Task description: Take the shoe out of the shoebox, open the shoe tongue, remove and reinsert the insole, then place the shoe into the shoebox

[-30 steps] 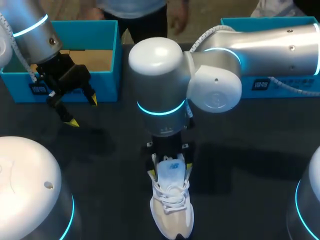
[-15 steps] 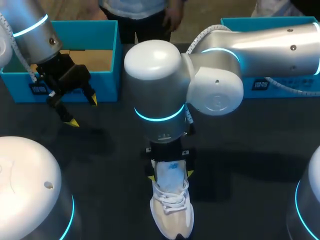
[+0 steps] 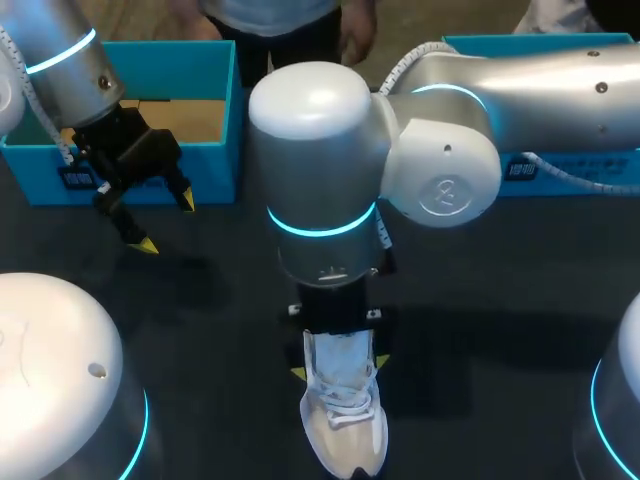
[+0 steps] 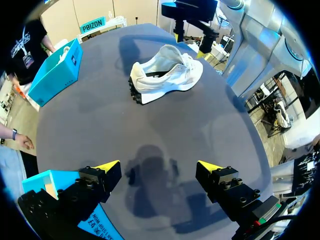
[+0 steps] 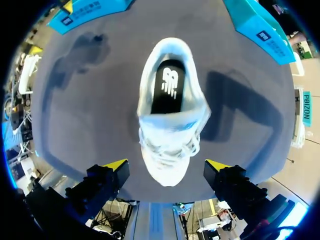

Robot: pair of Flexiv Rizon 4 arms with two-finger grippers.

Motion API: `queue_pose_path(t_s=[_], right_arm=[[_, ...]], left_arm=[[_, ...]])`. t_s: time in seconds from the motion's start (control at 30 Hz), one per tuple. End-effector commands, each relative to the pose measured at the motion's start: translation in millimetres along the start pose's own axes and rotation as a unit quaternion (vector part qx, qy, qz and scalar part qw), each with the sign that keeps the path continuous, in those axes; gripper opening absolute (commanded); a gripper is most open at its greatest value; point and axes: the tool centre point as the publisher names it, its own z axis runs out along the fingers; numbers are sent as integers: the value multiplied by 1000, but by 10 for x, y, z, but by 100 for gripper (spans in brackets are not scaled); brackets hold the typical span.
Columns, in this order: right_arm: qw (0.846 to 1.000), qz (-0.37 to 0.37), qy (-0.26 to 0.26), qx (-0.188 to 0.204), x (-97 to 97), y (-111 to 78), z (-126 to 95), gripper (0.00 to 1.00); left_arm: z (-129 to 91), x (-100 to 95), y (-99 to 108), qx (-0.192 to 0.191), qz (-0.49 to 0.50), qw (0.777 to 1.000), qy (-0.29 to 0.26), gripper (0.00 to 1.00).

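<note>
Shoe (image 5: pixel 170 110) directly under right end effector (image 5: pixel 167 165), fingers (image 5: pixel 116 164) spread wide, left end effector (image 4: pixel 157 165) likewise spread, well apart

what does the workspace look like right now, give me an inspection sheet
surface: dark table, bare around the shoe
job's things: white sneaker upright on its sole at mid table, black insole seated inside; teal shoebox open at far left, brown floor showing; second teal box at far right
clutter: nothing seen
grippers: left claw open and empty, in front of the shoebox; right claw open above the sneaker, one tip to each side, no contact seen
cables: white cable runs along the right arm; none on the table
surroundings: nothing seen reaching over the table
</note>
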Motion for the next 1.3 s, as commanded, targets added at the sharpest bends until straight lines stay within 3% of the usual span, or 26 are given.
queue_pose_path(t_s=[0.03,0.07,0.1,0.17,0.63,1.07,1.1,1.13,1.3], right_arm=[[999,33,8,-29,-31,-84,37,73],[999,29,12,-31,-35,-69,46,52],[999,29,12,-31,-38,-55,53,40],[999,27,13,-32,-43,-30,71,30],[999,13,5,-37,-86,228,195,26],[999,13,5,-37,-86,228,195,26],[999,27,-16,-37,-87,523,351,18],[999,26,-14,-39,-86,594,383,18],[999,26,-12,-41,-97,592,374,17]], left_arm=[[0,3,-1,-1,0,1000,0,100],[0,3,-1,-1,0,1000,0,100],[0,3,-1,-1,0,1000,0,100],[0,3,-1,-1,0,1000,0,100],[0,3,-1,-1,0,1000,0,100],[0,3,-1,-1,0,1000,0,100],[0,3,-1,-1,0,1000,0,100],[0,3,-1,-1,0,1000,0,100],[0,3,-1,-1,0,1000,0,100]])
